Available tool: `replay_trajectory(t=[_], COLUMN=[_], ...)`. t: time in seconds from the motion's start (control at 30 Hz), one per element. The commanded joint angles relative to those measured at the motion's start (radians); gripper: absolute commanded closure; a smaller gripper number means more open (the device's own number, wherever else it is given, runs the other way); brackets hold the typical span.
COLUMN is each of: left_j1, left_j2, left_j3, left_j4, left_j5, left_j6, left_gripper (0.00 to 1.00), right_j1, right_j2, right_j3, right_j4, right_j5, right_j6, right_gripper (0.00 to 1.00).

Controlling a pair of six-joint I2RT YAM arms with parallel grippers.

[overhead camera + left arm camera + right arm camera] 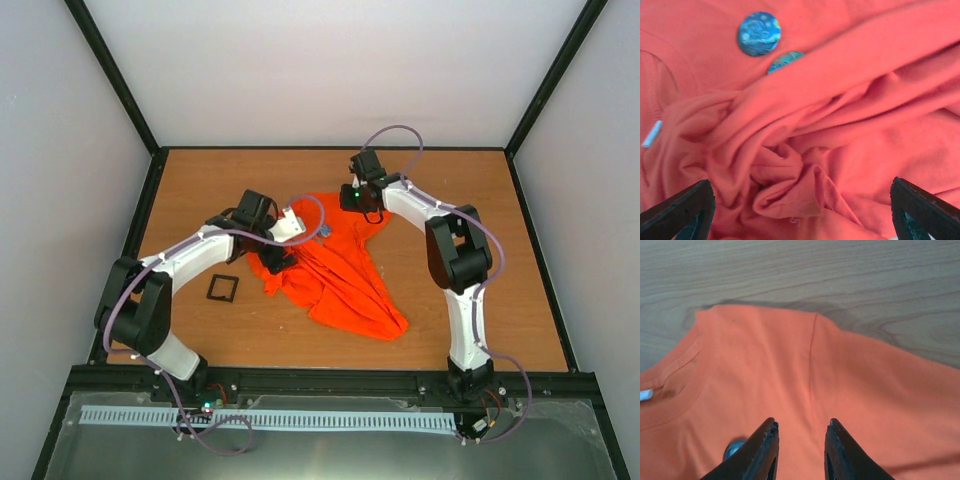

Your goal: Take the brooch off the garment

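Orange soft cloth, the plain shirt-like garment [340, 285], is spread crumpled on the brown wood-grain worktop [480, 200] at the middle of the top view. The round blue brooch with a swirled pattern [758, 33] is seen on the cloth at the upper left of the left wrist view. A second blue-green disc [785, 59] is half hidden under a fold just below and right of it. The brooch is judged not yet removed, so the step in hand is taken to be the approach for a grasp.

The left tool [800, 212] is released. Its jaws are spread wide at the lower corners of its view over a bunched knot of cloth, and nothing is held. The right tool [801, 426] is set low over flat cloth near the collar, its jaws parted only narrowly, with nothing seen gripped between them. A grey-blue round edge, probably a brooch, is glimpsed just left of its fingers [762, 450].

For the next move, the right tool probably needs to grip the cloth by the shoulder and pull the garment flat.
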State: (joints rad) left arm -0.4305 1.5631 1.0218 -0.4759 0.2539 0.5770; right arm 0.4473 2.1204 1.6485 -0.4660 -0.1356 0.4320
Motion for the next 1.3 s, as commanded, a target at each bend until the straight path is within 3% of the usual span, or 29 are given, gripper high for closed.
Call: replay_trajectory(t=[0.0,0.53,0.77,1.0,1.07,1.13,1.27], left_j1=[-0.047,-0.12,-0.146,-0.149,-0.149,-0.148,-0.135], left_j2=[0.003,0.15,0.071,0.0,0.005,0.006,-0.02], left_j3=[-0.026,-0.137,-0.206,-0.186,-0.14,-0.082,0.036], left_j4=[0.037,0.204,0.11,-0.161,-0.271,-0.343,-0.285], left_j5=[0.035,-0.029,0.047,0.213,0.288,0.341,0.285], left_j6=[0.041,0.025,0.025,0.108,0.129,0.131,0.084], left_gripper=[0.06,0.13,0.21,0.32,0.32,0.22,0.09], right_j1=[-0.03,-0.224,-0.328,-0.362,-0.351,-0.332,-0.268], right_j2=[0.067,0.152,0.133,0.093,0.062,0.029,-0.074], right_j3=[0.093,-0.018,-0.057,-0.031,-0.032,-0.035,-0.099], right_j4=[-0.011,0.026,0.047,0.034,0.036,0.036,0.036], right_j5=[-0.055,-0.049,0.026,0.055,0.084,0.105,0.148], right_j6=[-0.01,0.043,0.083,0.059,0.04,0.015,-0.008], right_gripper=[0.75,0.85,0.85,0.84,0.78,0.72,0.57])
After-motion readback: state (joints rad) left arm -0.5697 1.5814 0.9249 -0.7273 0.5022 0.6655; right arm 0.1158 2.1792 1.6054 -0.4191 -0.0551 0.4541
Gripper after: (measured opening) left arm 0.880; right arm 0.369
